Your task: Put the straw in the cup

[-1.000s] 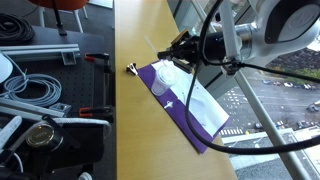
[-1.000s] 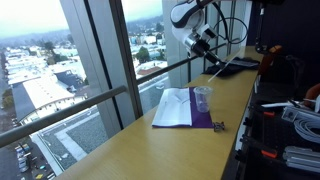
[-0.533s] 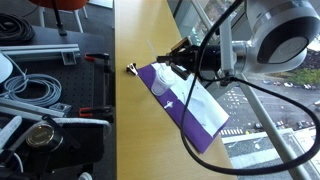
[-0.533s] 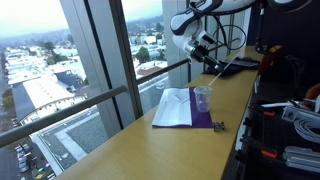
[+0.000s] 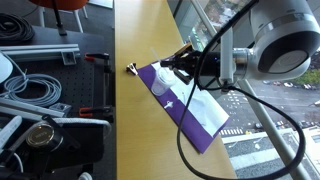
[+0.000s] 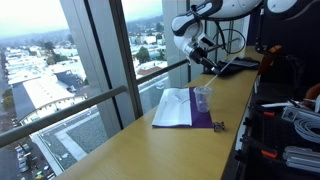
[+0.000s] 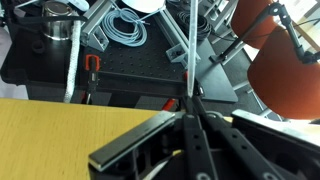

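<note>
Claw (image 7: 190,112): clamped narrowly on the straw (image 7: 188,45), which is held aloft above the bench (image 5: 135,130). Cup (image 6: 203,97): upright on purple cloth (image 5: 195,115). Claw is lowered nearer the cup than a second ago; insertion is judged close, not yet done

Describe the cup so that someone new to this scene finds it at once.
Find the long wooden counter running beside the windows, then the purple cloth lying on it. The cup stands upright on that cloth. It is small and made of clear plastic, unlike the dark little object lying on the wood by the cloth's corner.
</note>
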Available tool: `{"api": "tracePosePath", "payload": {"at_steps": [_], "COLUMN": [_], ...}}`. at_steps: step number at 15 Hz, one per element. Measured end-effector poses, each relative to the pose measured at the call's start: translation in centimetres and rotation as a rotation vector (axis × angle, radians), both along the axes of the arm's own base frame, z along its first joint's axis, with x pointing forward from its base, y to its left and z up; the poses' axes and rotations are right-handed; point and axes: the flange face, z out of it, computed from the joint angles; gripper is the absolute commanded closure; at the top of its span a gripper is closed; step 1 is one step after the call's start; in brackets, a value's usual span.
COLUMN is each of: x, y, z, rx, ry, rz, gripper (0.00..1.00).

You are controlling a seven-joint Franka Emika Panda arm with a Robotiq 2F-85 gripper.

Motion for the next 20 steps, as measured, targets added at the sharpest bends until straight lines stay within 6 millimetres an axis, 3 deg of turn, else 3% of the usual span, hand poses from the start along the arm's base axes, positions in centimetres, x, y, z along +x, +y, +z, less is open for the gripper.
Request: {"api": "tracePosePath", "payload": {"at_steps": [4, 12, 20], "x": [0.8, 0.9, 1.5], "y": [0.5, 1.5, 2.1], "z": [0.2, -1.5, -0.1], "rx": [0.028, 0.032, -0.011], "ry": [-0.032, -0.008, -0.034], "rz": [-0.006, -0.012, -0.01], "gripper": [1.0, 1.0, 1.0]}}
